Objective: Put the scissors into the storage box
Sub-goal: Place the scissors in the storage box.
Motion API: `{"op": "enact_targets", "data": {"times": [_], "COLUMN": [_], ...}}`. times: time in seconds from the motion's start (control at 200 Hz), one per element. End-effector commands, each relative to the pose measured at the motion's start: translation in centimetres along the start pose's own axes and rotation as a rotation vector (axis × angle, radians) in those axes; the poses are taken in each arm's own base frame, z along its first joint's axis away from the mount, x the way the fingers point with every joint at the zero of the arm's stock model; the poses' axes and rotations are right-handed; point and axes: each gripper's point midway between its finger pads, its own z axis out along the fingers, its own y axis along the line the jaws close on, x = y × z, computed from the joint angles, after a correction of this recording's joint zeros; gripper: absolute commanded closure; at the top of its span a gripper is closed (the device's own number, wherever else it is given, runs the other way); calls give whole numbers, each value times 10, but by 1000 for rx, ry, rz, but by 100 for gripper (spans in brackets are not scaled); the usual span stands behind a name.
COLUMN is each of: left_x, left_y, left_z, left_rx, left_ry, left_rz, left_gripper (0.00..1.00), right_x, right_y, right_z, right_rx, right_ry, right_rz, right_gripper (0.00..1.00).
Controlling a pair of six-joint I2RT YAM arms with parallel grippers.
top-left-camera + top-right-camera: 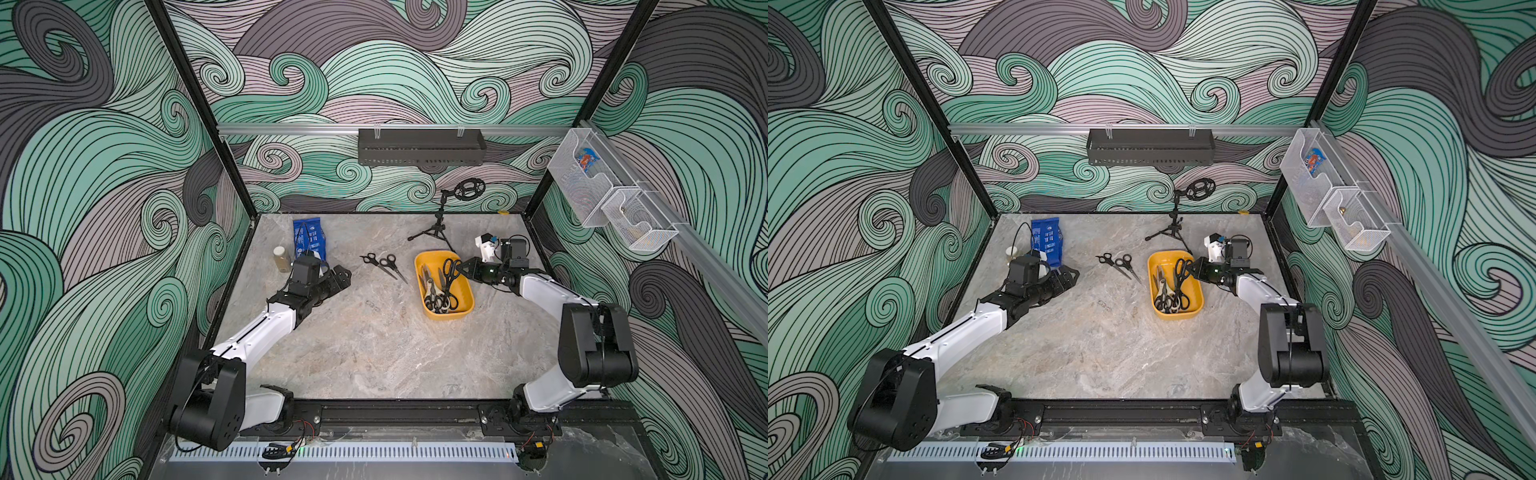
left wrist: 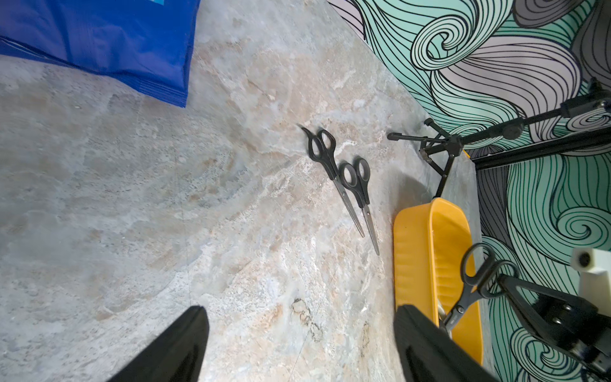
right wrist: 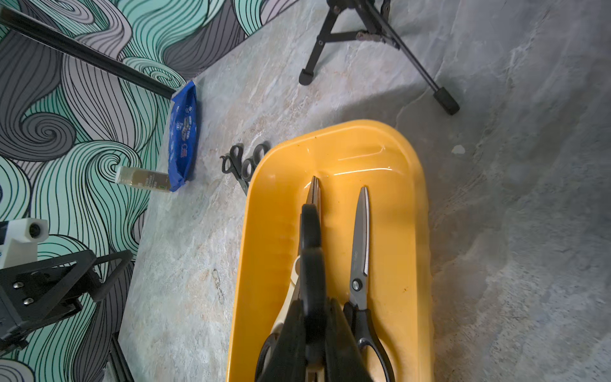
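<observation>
- The right gripper [image 1: 462, 270] is clamped on a handle ring of the held black-handled scissors [image 1: 449, 280]. They hang tilted over the mustard-yellow storage box [image 1: 448, 316], handles up near its right rim and blades slanting down inside.
- In the right wrist view the fingers [image 3: 287, 334] pinch that black handle edge-on, directly above the box floor.
- The left gripper [image 1: 343, 277] is spread wide and holds nothing. It sits low over the marble-patterned table [image 1: 374, 353], just beside a blue packet [image 1: 309, 239] and well apart from the box.
- Two loose scissors [image 1: 384, 266], both small and black-handled, lie flat side by side between the left gripper and the box. Their blade tips are near the box's left wall but do not touch it.
- A grey-bladed pair [image 3: 360, 248] lies flat in the box. The small mark on its blade is too fine to read.
- The white print on the blue packet and the label on the small bottle [image 3: 142, 178] beside it are both illegible.
- A cream-handled pair [image 3: 288, 299] is mostly hidden under the right fingers.
- In both top views the handles at the box's near end overlap, so the number of pairs inside cannot be told.
- The right wrist view cuts off the box's near end.
- In the left wrist view one finger [image 2: 426, 344] covers part of the box.
</observation>
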Motion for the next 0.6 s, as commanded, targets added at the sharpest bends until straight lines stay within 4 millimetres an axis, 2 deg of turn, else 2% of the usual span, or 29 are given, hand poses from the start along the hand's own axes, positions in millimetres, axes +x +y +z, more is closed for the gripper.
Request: {"op": "enact_targets", "data": {"times": [0.0,0.165,0.31,0.395,0.435,0.595], "left_x": [0,-1,3,2,7,6], "left_y": [-5,-7,-2,-1,7,14], "left_z": [-2,0,12,20,31,57], "left_rx": [30,35,-1,-35,-66,-133], "left_ry": [10,19,71,116,162,233], "left_rz": [22,65,119,151,160,192], "left_gripper": [9,10,14,18,21,27], "right_x": [2,4,-4,-12,-17,-30], "right_y": [7,-5,-3,2,5,18], "right_z": [13,24,25,19,15,-8], "right_rx": [-22,22,27,31,37,65], "right_ry": [31,46,32,5,-14,-92], "right_rz": [-30,-27,-41,-55,-64,-103], "right_gripper": [82,70,61,58,57,53]}}
